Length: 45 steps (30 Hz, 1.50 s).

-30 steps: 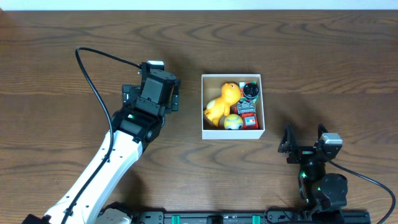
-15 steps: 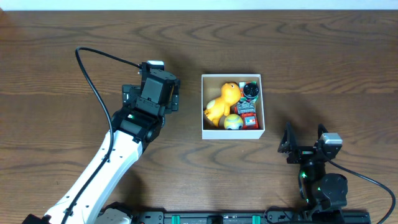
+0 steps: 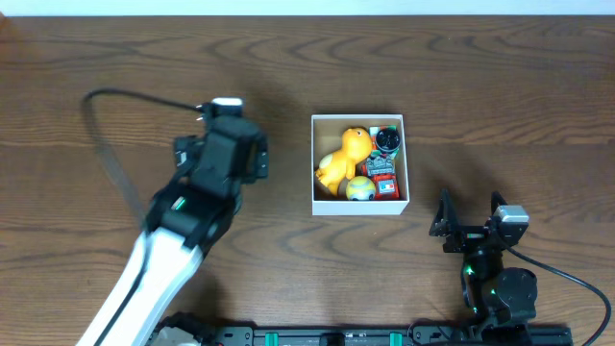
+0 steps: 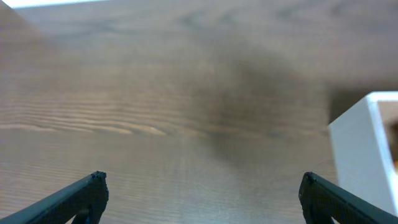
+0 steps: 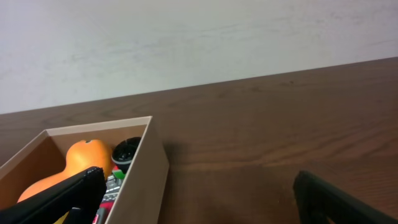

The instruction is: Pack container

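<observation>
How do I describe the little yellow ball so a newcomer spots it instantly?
Find the white-walled container on the wooden table. Against its wall nearest the robot sits the ball, left of the red toy: small, round, pale yellow, unlike the larger orange figure beside it.

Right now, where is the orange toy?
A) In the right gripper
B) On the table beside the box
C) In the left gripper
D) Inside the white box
D. The orange toy lies inside the container, on its left side, while the left gripper and the right gripper are both open with nothing between their fingers.
</observation>
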Each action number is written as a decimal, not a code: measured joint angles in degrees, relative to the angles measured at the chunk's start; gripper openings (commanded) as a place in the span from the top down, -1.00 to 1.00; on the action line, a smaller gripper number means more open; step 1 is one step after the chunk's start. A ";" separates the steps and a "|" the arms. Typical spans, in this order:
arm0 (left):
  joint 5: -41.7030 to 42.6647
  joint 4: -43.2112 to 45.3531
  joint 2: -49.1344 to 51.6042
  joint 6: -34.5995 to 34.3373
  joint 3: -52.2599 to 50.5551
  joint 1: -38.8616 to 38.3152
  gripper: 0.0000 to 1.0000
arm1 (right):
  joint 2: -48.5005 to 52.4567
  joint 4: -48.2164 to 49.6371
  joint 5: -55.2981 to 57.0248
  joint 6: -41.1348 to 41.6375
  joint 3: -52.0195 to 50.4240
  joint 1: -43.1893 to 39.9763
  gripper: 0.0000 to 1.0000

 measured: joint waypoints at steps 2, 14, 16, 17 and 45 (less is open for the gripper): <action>-0.02 -0.68 -5.57 0.00 0.00 0.22 -0.96 | 0.00 0.00 0.00 0.00 0.00 0.00 -0.99; 2.84 -7.82 -37.13 -0.17 0.02 11.23 -0.96 | 0.00 0.00 0.00 -0.02 0.00 0.00 -0.99; 4.00 -8.26 -40.70 -0.20 -0.55 13.03 -0.96 | 0.00 0.00 -0.02 0.00 0.00 0.00 -0.99; 4.63 -8.24 -42.82 -0.20 -1.36 13.99 -0.96 | 0.00 -0.02 -0.02 0.00 0.00 0.00 -0.99; 12.90 36.06 -62.77 -1.27 -53.31 23.69 -0.96 | -0.02 -0.02 -0.24 -0.02 0.00 0.00 -0.99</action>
